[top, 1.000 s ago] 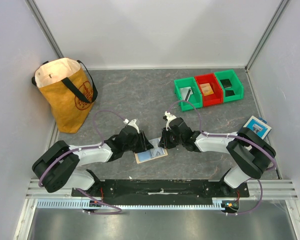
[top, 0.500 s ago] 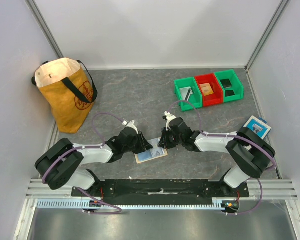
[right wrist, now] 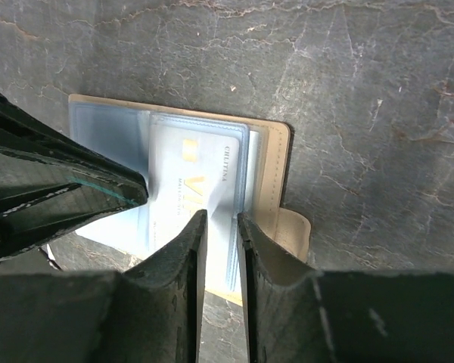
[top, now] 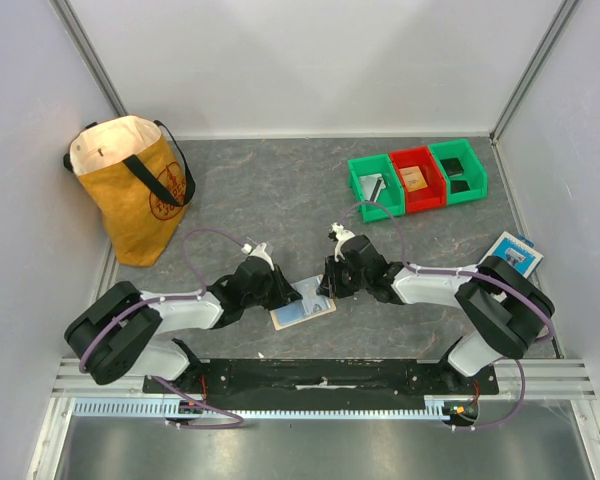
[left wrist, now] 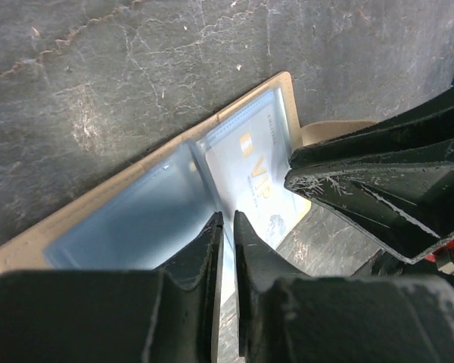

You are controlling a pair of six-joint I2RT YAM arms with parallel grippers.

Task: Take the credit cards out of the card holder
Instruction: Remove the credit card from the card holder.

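Card holder (top: 302,310): lying open on table (top: 280,190), between both grippers.
Card (right wrist: 197,181): pale, inside holder's clear sleeve (left wrist: 129,219).
Left gripper (left wrist: 225,227): jaws nearly together at sleeve edge; grip unclear.
Right gripper (right wrist: 221,223): narrow gap over card's edge; grip unclear.

Wears pale grey shells on the left arm (top: 175,308) and right arm (top: 430,285), set between bulky black joint housings. Trails a looping purple cable (top: 212,232) along each. Ends in matte black tapered fingers (left wrist: 189,261), scuffed pale at the edges. Bolts to a black base plate (top: 320,378).
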